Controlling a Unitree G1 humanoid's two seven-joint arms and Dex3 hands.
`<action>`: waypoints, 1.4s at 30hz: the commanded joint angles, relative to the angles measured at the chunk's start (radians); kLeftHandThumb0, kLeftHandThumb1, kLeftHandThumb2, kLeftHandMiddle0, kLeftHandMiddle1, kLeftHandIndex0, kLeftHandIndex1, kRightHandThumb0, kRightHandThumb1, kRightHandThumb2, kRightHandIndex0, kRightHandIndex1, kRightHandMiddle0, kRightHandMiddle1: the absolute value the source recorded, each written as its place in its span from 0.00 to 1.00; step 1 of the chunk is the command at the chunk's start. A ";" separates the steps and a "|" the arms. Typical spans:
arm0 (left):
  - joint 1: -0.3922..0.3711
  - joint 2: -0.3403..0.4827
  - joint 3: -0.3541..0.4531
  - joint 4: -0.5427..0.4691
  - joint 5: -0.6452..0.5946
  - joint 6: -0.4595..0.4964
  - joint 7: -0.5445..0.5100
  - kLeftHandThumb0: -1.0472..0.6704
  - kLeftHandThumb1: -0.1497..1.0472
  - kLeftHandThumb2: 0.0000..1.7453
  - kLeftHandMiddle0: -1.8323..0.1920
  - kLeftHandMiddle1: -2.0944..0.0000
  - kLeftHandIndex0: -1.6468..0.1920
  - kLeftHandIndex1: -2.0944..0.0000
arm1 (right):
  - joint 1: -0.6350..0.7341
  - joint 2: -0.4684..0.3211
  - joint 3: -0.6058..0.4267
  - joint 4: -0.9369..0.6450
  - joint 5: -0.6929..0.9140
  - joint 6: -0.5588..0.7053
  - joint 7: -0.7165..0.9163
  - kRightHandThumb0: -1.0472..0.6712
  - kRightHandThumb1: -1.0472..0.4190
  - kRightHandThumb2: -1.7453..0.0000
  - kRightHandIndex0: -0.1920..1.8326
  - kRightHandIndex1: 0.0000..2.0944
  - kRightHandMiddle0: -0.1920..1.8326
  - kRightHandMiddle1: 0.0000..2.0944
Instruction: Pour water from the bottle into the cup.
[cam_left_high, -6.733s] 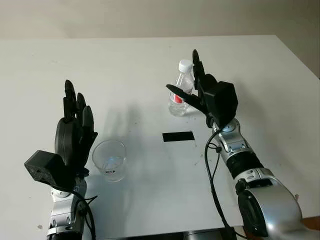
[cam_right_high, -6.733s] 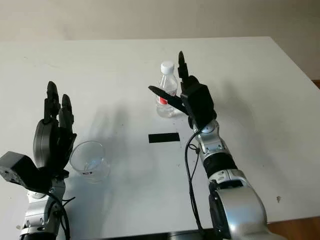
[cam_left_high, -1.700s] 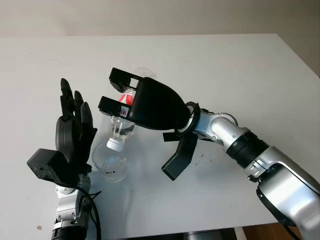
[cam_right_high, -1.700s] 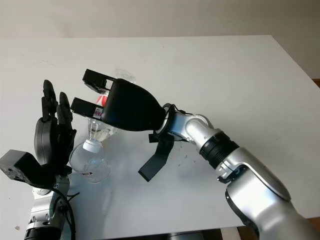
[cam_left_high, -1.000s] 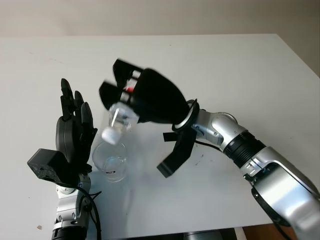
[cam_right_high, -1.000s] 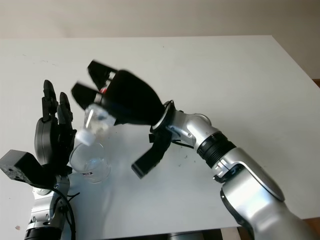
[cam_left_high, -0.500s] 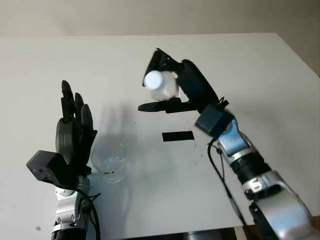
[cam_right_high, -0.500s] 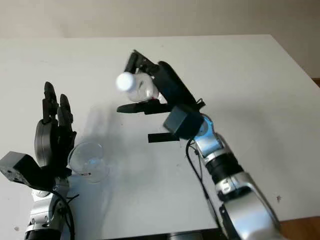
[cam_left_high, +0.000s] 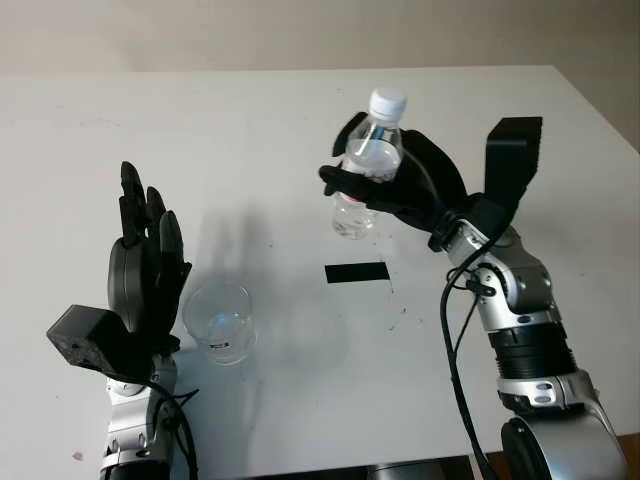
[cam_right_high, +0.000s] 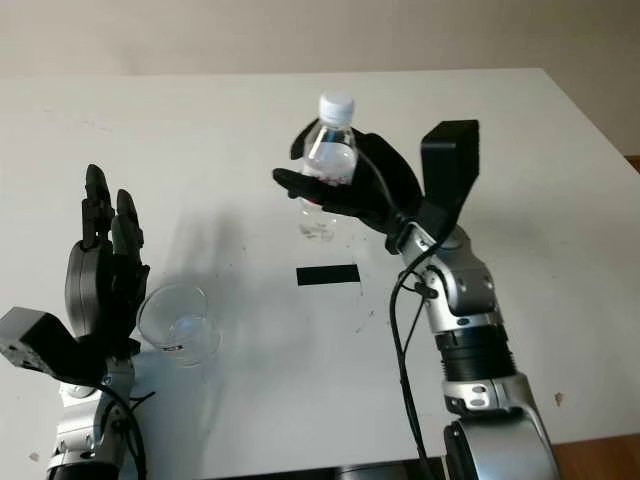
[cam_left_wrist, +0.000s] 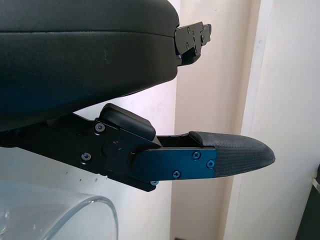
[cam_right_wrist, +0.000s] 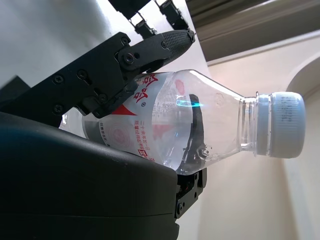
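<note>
My right hand (cam_left_high: 385, 185) is shut on a clear plastic bottle (cam_left_high: 365, 165) with a white cap and a red label. It holds the bottle upright above the table's middle. In the right wrist view the bottle (cam_right_wrist: 175, 125) lies across the palm with fingers (cam_right_wrist: 125, 65) wrapped round it. A clear plastic cup (cam_left_high: 218, 320) stands upright at the front left of the white table (cam_left_high: 150, 150). My left hand (cam_left_high: 145, 270) is open, held upright just left of the cup. The cup's rim (cam_left_wrist: 75, 210) shows in the left wrist view.
A black rectangular strip (cam_left_high: 357, 272) lies on the table below the bottle, between the cup and my right arm. The table's right edge (cam_left_high: 600, 110) runs at the far right.
My right hand has swung the bottle from tipped over the cup back to upright and carried it right, to above the table's middle. The left hand and cup stayed put.
</note>
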 joint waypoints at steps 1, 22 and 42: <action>0.018 0.006 0.001 -0.028 -0.005 0.002 -0.008 0.07 1.00 0.28 1.00 1.00 1.00 1.00 | 0.007 0.000 -0.017 -0.055 0.009 0.034 -0.009 0.44 0.00 0.79 0.77 1.00 0.48 1.00; 0.043 0.007 0.005 -0.069 -0.016 0.030 -0.011 0.08 1.00 0.29 0.99 1.00 1.00 1.00 | 0.096 0.022 0.047 -0.118 -0.147 0.054 -0.050 0.43 0.00 0.79 0.63 1.00 0.27 1.00; 0.033 0.014 0.012 -0.064 -0.021 0.029 -0.012 0.09 1.00 0.30 0.99 1.00 1.00 1.00 | 0.086 0.076 0.034 -0.043 -0.150 0.012 -0.051 0.40 0.00 0.79 0.63 1.00 0.27 1.00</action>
